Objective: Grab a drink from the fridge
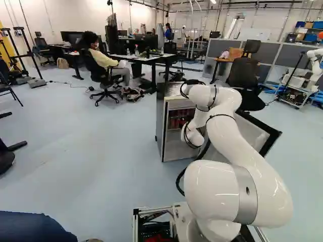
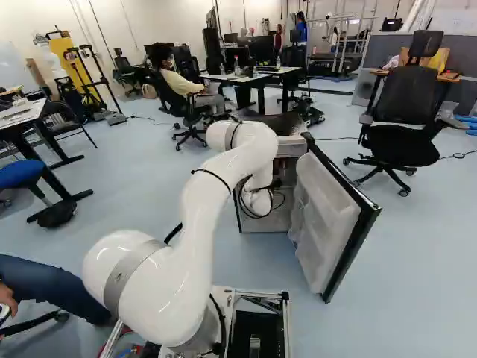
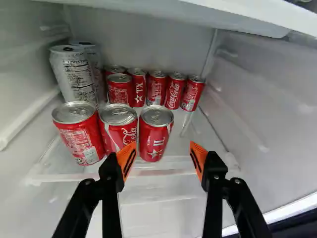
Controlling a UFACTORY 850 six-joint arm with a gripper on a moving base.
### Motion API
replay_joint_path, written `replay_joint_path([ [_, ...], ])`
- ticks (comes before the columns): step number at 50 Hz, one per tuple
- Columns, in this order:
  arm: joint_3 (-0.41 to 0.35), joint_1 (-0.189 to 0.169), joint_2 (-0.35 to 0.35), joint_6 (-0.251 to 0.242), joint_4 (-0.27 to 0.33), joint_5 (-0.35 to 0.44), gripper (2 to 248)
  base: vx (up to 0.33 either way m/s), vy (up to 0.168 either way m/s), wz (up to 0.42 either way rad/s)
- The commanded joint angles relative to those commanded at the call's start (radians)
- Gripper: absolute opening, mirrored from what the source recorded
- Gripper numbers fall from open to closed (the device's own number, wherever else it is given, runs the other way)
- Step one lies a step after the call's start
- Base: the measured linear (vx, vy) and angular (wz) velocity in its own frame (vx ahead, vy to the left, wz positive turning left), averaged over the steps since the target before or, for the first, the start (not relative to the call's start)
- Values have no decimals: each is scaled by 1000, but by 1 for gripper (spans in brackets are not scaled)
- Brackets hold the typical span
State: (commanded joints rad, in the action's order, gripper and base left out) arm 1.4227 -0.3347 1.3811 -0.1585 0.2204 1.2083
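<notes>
Bright, diffuse light — small glare spots on white arm [image 1: 242,143]

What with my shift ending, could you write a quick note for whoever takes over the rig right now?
Claw: open, holding nothing, inside the fridge.
Drinks: three red cans in the front row, one ahead of the claw's gap; smaller red cans and silver cans behind.
Done: fridge door open, arm reaching in.
Left: grip a can, bring it out.

Left and right base views ahead from behind the arm [image 1: 241,138], fridge [image 1: 160,123] in both — wrist view close, into its interior
</notes>
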Motion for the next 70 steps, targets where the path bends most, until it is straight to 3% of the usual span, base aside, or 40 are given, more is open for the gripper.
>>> replay_joint_path([
  [58,183,12,100,0,0,0,165,0,0,0],
  [70,184,12,101,0,0,0,165,0,0,0],
])
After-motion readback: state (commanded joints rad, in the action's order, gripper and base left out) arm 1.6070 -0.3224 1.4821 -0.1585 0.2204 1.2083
